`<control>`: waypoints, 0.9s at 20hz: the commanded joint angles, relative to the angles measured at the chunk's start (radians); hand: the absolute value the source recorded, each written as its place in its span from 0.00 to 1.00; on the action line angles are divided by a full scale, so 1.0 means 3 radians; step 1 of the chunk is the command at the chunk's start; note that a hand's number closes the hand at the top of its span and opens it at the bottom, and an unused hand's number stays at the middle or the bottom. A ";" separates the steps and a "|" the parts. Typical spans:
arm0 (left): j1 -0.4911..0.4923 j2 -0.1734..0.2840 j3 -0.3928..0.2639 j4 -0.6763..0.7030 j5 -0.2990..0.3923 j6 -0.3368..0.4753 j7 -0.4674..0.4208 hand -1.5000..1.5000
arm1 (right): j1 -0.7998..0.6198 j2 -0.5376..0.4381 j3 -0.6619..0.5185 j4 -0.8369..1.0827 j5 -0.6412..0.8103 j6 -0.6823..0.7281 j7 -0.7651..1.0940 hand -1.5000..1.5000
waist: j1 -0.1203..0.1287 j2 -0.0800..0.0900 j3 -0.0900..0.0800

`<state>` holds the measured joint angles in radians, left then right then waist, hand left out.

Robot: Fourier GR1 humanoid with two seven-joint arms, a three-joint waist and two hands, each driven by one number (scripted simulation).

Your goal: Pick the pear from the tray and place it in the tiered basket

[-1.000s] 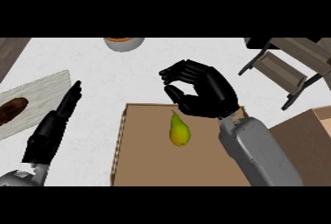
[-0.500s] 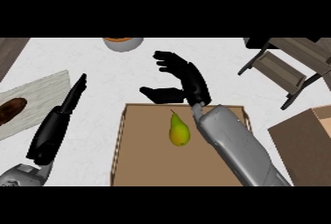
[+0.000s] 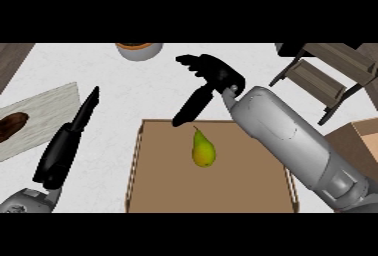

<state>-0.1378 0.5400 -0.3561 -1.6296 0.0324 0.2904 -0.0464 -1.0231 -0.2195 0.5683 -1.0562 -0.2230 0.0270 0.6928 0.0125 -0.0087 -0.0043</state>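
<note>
Head view: the pear [image 3: 203, 150] lies on the floor of the brown tray [image 3: 221, 195], roughly central and toward the far half, stem end pointing away from the robot, yellow-green with a warmer patch on its near side. Nothing touches it.

Right robot hand [image 3: 210, 80] hangs beyond the tray's far edge, above and a little left of the pear. Fingers extended and spread, thumb pointing down toward the tray's far rim; the hand is released, grasping nothing. Its grey forearm [image 3: 295, 150] runs diagonally across the tray's right side, covering part of the right rim.

Left robot hand [image 3: 70, 140] sits over the white surface [image 3: 148, 90] left of the tray, well apart from the pear. Fingers straight and together, pointing away from the robot; released, nothing in it.

Tiered basket [image 3: 328, 75], dark wood, stands at the far right corner of the view, well apart from the tray. A brown box [image 3: 362, 137] shows at the right edge just nearer than it.

Far centre: a pale bowl [image 3: 139, 50] with something orange-brown inside, cut by the upper edge. Far left: a light wooden board [image 3: 40, 117] carrying a dark brown item [image 3: 11, 125], too indistinct to identify.
</note>
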 commanded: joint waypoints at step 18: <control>-0.0091 -0.0127 0.0136 0.0026 -0.0103 -0.0145 0.0003 0.50 | -0.0991 0.0717 0.0551 0.0467 0.0101 0.0606 0.1936 0.00 | 0.0001 0.0028 0.0010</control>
<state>-0.1391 0.5085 -0.3268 -1.6258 0.0030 0.2601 -0.0514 -1.2789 -0.0725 0.7074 -0.9755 -0.2127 0.1980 1.1108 0.0081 -0.0027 -0.0012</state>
